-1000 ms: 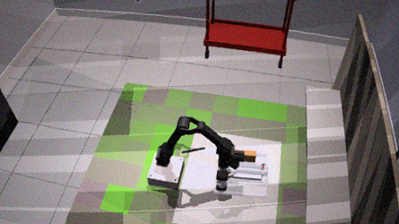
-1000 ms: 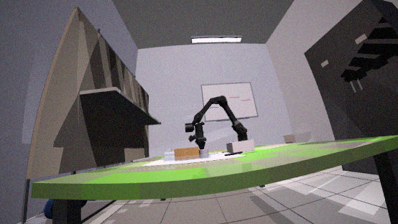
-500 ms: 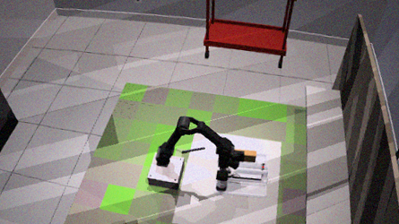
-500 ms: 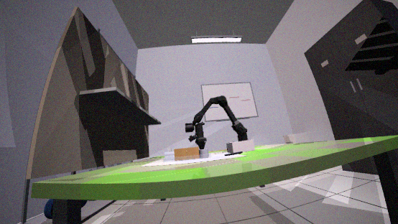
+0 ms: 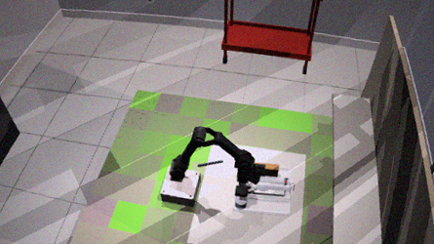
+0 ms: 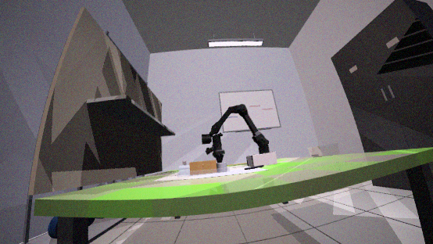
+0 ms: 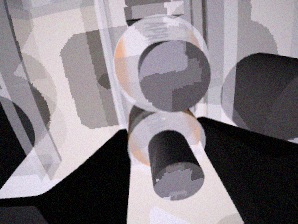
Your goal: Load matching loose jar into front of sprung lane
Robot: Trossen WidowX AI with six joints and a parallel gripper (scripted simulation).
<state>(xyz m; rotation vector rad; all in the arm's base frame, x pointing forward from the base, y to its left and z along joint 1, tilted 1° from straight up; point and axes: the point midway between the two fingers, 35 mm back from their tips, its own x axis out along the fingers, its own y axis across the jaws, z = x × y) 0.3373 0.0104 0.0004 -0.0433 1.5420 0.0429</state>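
Note:
My gripper (image 5: pixel 241 194) (image 6: pixel 220 160) (image 7: pixel 162 129) is shut on a pale jar with a dark grey lid (image 5: pixel 241 201) (image 6: pixel 221 167) (image 7: pixel 174 163). It holds the jar upright at the front end of the clear sprung lane (image 5: pixel 275 188). In the wrist view a second jar of the same look (image 7: pixel 174 75) stands just behind the held one, inside the lane's clear walls (image 7: pixel 103 16). I cannot tell whether the two jars touch. The pusher plate is hidden behind the far jar. In the exterior view the lane's far end (image 6: pixel 184 169) shows left of a brown box.
A brown box (image 5: pixel 269 167) (image 6: pixel 202 166) lies right behind the lane. A dark pen (image 5: pixel 210 163) (image 6: pixel 254 167) lies on the white mat (image 5: pixel 244 233). The arm's white base (image 5: pixel 179 187) (image 6: pixel 261 159) stands to the left. A shelf unit (image 5: pixel 383 154) runs along the table's right side.

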